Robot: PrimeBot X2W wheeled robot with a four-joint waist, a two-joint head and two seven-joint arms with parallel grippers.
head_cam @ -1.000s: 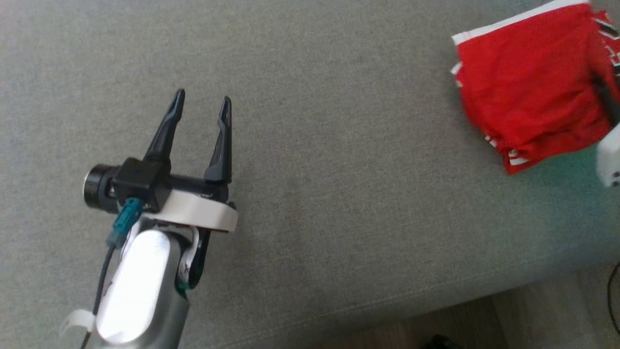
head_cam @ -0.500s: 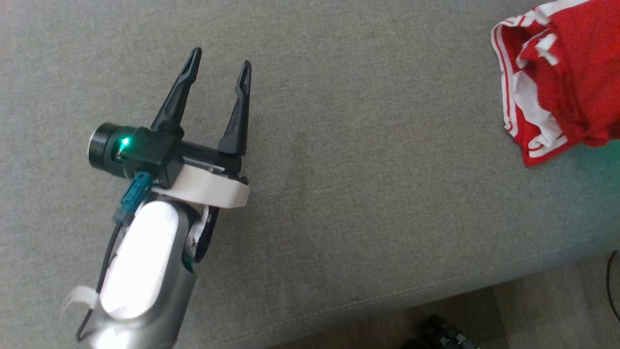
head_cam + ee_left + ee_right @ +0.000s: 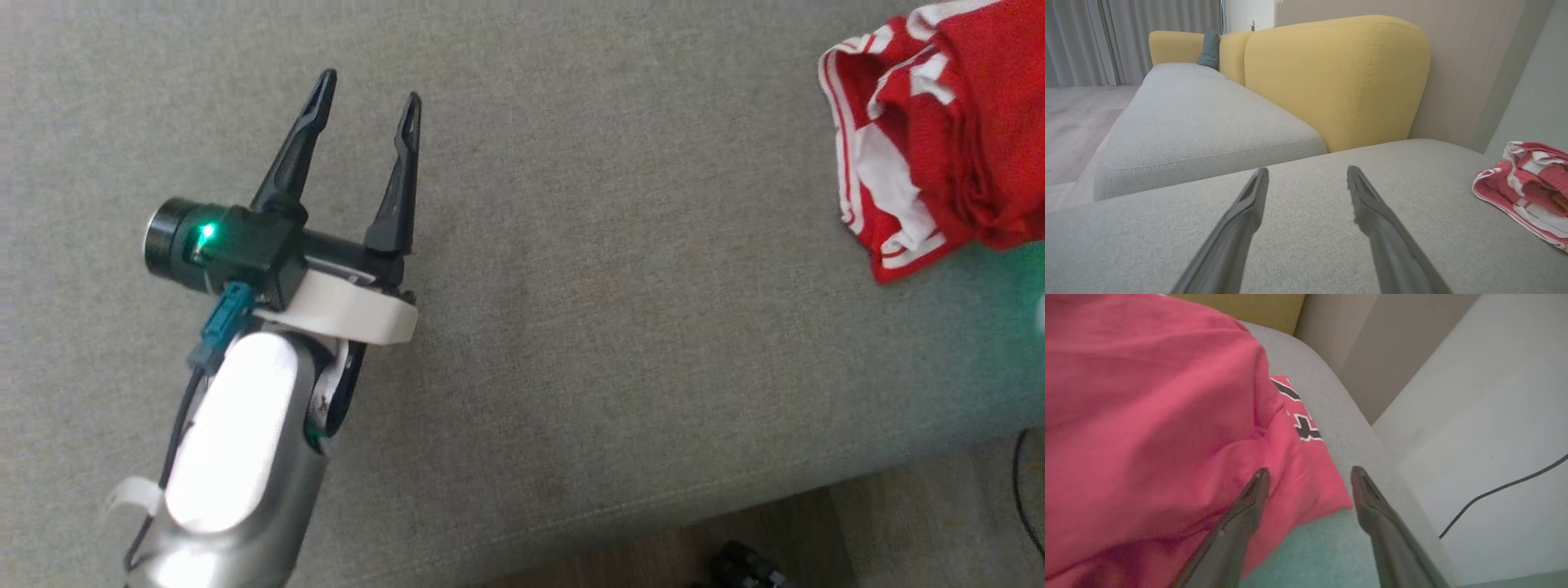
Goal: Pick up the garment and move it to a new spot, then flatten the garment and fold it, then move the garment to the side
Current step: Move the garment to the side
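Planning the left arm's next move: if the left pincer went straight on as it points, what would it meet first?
Probably the yellow backrest, past bare grey cushion; the left pincer may graze the cushion first, since height is unclear. The red garment lies off to the right of that line.

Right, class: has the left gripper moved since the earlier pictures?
Yes. Against the sofa's front edge, the left gripper has moved up the head view, farther from that edge.

Your left pincer point(image 3: 369, 86) spread empty, well left of the garment point(image 3: 939, 139), your right pincer point(image 3: 1309, 470) spread wide over it
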